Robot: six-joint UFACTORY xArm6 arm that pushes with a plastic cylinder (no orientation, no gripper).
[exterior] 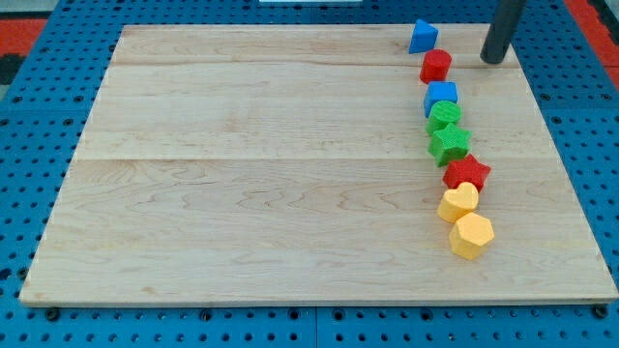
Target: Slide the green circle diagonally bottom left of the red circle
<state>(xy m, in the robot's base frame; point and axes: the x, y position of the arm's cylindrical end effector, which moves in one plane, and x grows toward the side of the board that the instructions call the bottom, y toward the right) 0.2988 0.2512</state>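
From my console, my tip (494, 60) rests on the bench (261, 184) near the view's top right, to the right of the red circle (436, 66) and apart from it. This rig has no claw, only the rod, so nothing is spread or pinched. I take the red circle as my landmark: the blue triangle (422, 37) sits just above it toward the view's top left, the blue block (441, 97) just below it, and the green circle (444, 116) below that, touching the blue block and the green star (450, 144). Further below the red circle come the red star (467, 174), the yellow heart (458, 203) and the yellow hexagon (472, 235), 8 blocks in 1 curving line. The green circle lies almost straight below the red circle, not to its bottom left, so I judge the job not yet done. Packed as it is, I would bring the tip to its right side and push leftward, taking care not to drag its 2 neighbours along.
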